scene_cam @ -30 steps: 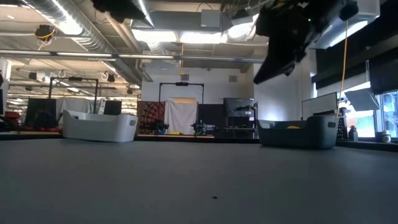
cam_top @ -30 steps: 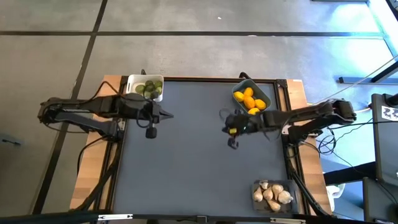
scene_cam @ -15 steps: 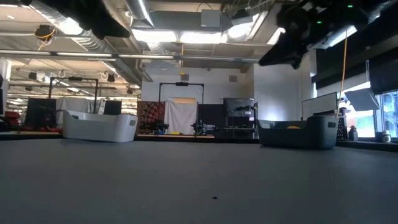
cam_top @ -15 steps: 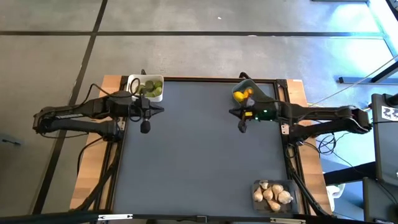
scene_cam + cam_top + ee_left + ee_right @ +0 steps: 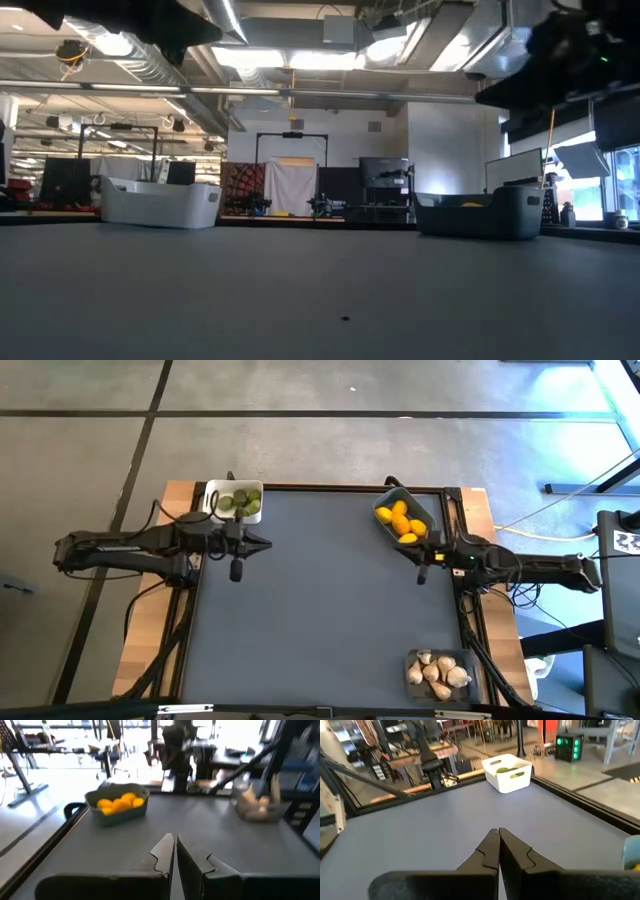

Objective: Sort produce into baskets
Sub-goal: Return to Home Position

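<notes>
Counter [image 5: 320,610]: wide open mat between the two arms. Left hand [image 5: 175,851] sits over the left edge, fingers pressed together, pointing across to the right. Right hand [image 5: 498,845] sits over the right edge, fingers pressed together, pointing left.

- White basket [image 5: 210,500], green fruits [image 5: 240,502]: far-left corner, long axis along the far edge.
- Blue-grey basket [image 5: 428,515], lemons [image 5: 402,522]: far right, skewed diagonal to the edges.
- Clear basket [image 5: 465,657], garlic bulbs [image 5: 437,672]: near-right corner.

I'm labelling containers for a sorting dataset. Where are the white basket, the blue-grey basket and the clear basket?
white basket [image 5: 512,781]: right wrist view, on its near side wall.
blue-grey basket [image 5: 120,816]: left wrist view, on its front wall.
clear basket [image 5: 462,658]: high view, on a bare corner.
</notes>
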Controlling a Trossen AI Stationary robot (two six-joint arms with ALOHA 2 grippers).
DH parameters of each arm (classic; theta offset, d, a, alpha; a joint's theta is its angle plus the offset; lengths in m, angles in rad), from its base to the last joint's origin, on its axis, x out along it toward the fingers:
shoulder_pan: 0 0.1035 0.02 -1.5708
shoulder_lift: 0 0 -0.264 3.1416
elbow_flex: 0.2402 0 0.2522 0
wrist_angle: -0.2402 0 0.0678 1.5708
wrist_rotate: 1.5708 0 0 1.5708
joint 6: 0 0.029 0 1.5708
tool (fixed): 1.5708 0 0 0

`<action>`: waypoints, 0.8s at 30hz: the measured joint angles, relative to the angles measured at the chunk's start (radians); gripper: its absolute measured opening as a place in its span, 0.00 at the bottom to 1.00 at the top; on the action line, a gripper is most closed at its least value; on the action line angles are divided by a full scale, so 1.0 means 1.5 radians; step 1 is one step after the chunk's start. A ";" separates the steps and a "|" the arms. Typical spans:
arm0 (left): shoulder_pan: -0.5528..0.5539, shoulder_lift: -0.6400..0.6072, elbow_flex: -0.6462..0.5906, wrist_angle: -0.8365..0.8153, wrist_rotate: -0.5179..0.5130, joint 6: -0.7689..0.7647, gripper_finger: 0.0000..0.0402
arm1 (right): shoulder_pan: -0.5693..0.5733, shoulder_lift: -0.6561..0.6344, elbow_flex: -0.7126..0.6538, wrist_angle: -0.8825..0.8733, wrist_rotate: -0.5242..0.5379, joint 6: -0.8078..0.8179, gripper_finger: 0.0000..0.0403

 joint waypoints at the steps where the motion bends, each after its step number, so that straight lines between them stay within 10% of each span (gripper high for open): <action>1: -0.002 -0.003 -0.011 0.022 0.000 -0.010 0.05 | 0.000 -0.033 -0.014 -0.007 -0.001 0.000 0.01; 9: -0.002 -0.011 -0.098 0.145 0.000 -0.001 0.05 | 0.000 -0.268 -0.053 -0.175 -0.005 0.004 0.01; 24: 0.002 -0.134 -0.278 0.275 -0.006 -0.068 0.05 | 0.000 -0.275 -0.097 -0.150 0.018 0.026 0.01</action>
